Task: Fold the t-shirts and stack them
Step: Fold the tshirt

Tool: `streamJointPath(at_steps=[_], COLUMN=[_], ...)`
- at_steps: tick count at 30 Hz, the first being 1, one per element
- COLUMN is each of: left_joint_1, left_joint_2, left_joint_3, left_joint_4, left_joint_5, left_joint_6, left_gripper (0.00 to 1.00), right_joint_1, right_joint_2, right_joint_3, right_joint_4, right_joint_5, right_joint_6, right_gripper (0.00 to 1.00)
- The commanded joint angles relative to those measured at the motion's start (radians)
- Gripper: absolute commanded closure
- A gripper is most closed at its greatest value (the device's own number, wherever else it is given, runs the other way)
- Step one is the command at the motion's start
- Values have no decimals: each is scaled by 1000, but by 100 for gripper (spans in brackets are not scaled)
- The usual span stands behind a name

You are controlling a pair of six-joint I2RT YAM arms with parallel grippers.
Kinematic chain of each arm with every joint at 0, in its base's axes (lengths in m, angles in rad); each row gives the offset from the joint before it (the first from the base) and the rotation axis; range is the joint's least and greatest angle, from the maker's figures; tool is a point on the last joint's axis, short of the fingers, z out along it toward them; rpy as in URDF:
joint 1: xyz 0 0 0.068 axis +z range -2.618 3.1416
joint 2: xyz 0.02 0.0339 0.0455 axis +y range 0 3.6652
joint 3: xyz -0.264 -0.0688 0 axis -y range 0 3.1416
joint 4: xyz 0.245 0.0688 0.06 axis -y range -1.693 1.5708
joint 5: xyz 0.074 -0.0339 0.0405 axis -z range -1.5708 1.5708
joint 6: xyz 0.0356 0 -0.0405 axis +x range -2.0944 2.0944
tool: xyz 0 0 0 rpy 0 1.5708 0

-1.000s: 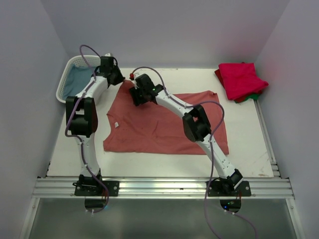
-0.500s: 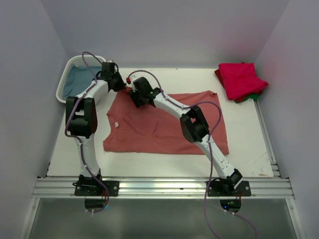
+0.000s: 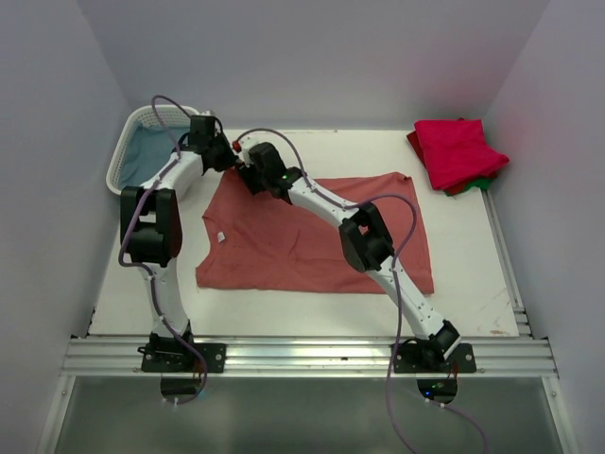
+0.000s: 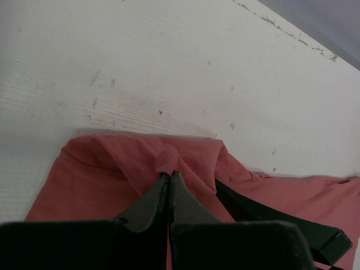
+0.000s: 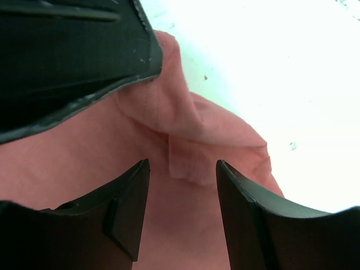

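Fingers of both arms meet at one corner: the left fingers (image 4: 151, 203) are pressed together on a small peak of cloth (image 4: 167, 160) at the far left corner of the salmon-red t-shirt (image 3: 293, 241). The right fingers (image 5: 128, 209) stand apart just beside them, straddling a raised ridge (image 5: 185, 152) of the same corner and not closed on it. Widest in the scene is the white counter (image 3: 468, 260), and much of its middle is covered by that salmon-red t-shirt, spread roughly flat with a small label (image 3: 220, 236) showing near its left edge. At the far left corner of the counter sits a white lattice basket (image 3: 126, 149) with blue cloth (image 3: 151, 153) in it. At the far right corner the crimson-pink t-shirt (image 3: 458, 149) lies folded on top of the green t-shirt (image 3: 484, 182), of which only a sliver shows. The big shirt looks light, limp and thin. It will likely sag and trail from any single grip, drag on the counter rather than slide cleanly, and crease wherever it bunches, though nothing about it seems fragile. A two-point hold along one edge probably suits it best, so the sensible second grip is the ridge between the parted right fingers, taken deep enough that the thin fabric cannot slip free.
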Motion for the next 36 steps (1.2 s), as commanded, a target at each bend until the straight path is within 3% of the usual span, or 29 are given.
streamJointPath(at_steps=[1,9,12,13,19,28,36], left_joint_1=[0,0,0,0,1,12,35], left_joint_2=[-54,-54,-59,-61,-61,-33,-13], left_joint_3=[-13,-16,-19,-22,-20,16,38], left_joint_4=[42,47,48,47,42,27,10], left_joint_5=[19,32,33,32,19,-5,-50], left_joint_6=[-8,-17,-17,-16,-10,-4,13], left_gripper=[100,100,100,100,100,100,100], right_joint_1=[6,4,4,6,6,4,4], right_joint_2=[59,65,61,58,6,-221,-294], right_joint_3=[60,67,60,49,-34,-317,-370], right_joint_4=[64,81,86,90,115,199,184], right_joint_5=[47,79,91,94,101,131,122], right_joint_6=[-36,-31,-30,-28,-22,-68,-99], right_gripper=[45,48,59,69,89,93,89])
